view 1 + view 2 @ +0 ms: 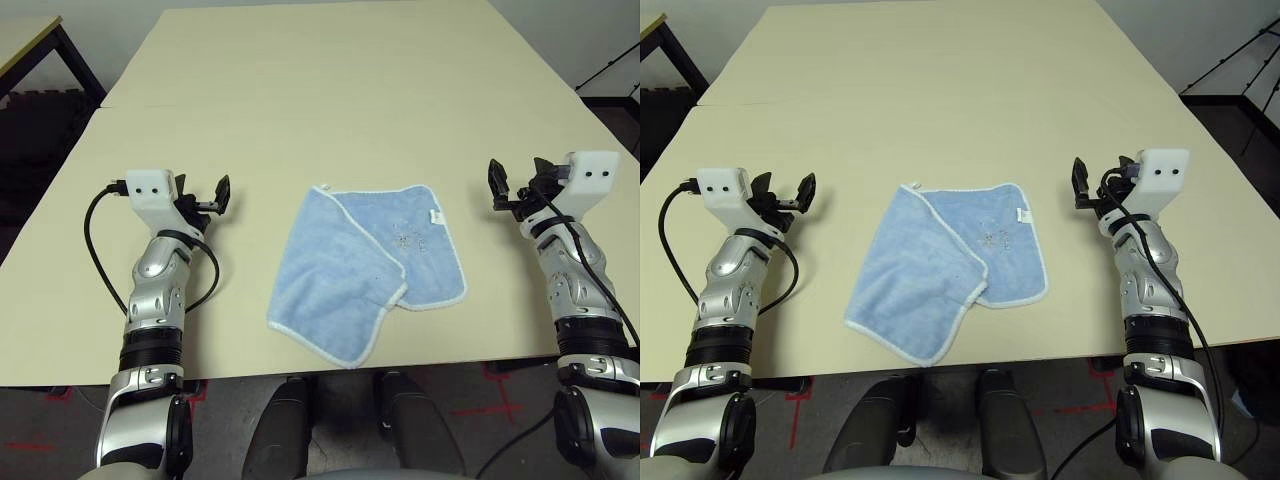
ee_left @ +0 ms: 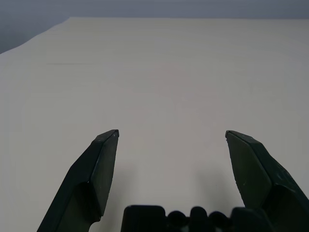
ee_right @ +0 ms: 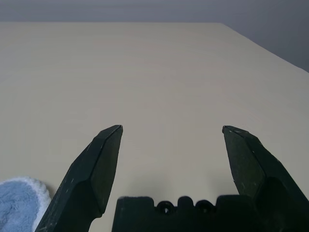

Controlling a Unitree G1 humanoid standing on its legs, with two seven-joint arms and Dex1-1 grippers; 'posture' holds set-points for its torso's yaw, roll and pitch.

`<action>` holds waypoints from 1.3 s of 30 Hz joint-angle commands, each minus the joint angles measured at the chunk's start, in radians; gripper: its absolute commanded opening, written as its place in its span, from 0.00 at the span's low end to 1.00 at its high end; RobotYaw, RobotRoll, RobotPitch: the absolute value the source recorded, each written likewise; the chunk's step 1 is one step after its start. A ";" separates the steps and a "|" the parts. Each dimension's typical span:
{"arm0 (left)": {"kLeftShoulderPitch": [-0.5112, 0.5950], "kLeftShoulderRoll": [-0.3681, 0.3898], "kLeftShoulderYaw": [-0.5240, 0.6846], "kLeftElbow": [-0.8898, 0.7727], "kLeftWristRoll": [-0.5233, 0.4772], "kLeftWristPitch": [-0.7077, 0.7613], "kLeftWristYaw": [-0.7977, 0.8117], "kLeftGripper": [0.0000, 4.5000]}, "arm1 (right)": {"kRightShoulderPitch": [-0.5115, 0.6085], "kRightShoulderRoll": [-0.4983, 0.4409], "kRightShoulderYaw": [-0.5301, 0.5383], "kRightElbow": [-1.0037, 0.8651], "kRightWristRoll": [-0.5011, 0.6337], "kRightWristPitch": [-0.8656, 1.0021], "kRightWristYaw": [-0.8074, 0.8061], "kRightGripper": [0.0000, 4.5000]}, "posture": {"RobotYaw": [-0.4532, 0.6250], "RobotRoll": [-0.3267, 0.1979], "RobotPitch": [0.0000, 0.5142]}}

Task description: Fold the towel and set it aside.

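1 light blue towel (image 1: 365,272) loosely folded on table (image 1: 300,110); both fingers wide, empty.

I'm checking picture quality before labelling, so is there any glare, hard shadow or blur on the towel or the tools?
Left eye view: even light, no glare on the table; the towel is sharp, its folded flap casting only a thin soft shadow. Left wrist view: the left tool is crisp, with faint shadows beneath its fingers. Right wrist view: the right tool is crisp; the towel corner looks soft.

Towel (image 3: 19,205) corner, perhaps, cut off
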 commanded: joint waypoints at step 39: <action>-0.154 0.314 -0.087 0.216 -0.114 0.113 -0.823 1.00 | -0.063 -0.015 0.019 0.050 0.030 0.035 0.145 0.99 | 0.52 0.62 0.40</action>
